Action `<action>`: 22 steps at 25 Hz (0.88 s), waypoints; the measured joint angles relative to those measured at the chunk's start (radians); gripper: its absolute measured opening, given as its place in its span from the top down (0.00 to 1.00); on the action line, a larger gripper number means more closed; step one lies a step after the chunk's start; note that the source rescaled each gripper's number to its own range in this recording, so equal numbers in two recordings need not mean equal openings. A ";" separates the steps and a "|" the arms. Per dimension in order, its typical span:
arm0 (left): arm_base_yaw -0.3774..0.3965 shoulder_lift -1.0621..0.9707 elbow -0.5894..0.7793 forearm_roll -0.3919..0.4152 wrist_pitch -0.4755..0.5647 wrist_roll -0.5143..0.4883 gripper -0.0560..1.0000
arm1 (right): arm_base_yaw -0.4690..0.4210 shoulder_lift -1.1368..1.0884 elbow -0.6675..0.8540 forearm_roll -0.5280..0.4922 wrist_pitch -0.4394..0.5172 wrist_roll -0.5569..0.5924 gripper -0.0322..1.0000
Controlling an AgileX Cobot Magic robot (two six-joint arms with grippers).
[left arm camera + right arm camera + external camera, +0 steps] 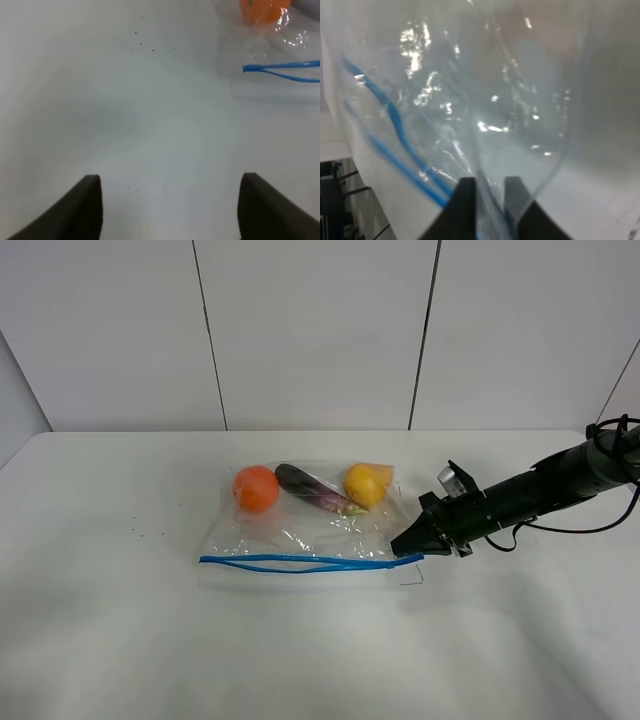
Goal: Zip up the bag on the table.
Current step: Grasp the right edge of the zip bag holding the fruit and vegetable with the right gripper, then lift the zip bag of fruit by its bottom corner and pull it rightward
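Now, table (120,640): white and matte, with a few tiny dark specks (140,532) toward its left edge.
Bag (310,525): clear plastic, lying flat about midway between the left and right edges, somewhat nearer the far edge than the near one.
Zip strip (290,562): blue, running along the side of the bag that faces the near edge; its two tracks are parted over the left and middle stretch and lie together toward the right end.
Contents: orange (256,488), purple eggplant (310,488) and yellow fruit (365,484) in a row along the bag's far side.
Right gripper (408,545): reaches in from the right edge, fingers pressed together, pinching the bag at the right end of the zip strip.
Left gripper (171,180): fingers spread wide, over bare table toward the left edge, apart from the bag; seen only in its own wrist view.
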 joint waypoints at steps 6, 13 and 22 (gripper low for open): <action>0.000 0.000 0.000 0.000 0.000 0.000 0.16 | 0.000 0.000 0.000 0.001 0.038 0.012 0.97; 0.000 0.000 0.000 0.000 0.000 0.000 0.16 | 0.000 0.000 -0.002 0.015 0.078 0.070 0.97; 0.000 0.000 0.000 0.000 0.000 0.000 0.16 | 0.000 0.000 -0.002 0.164 0.156 0.110 0.97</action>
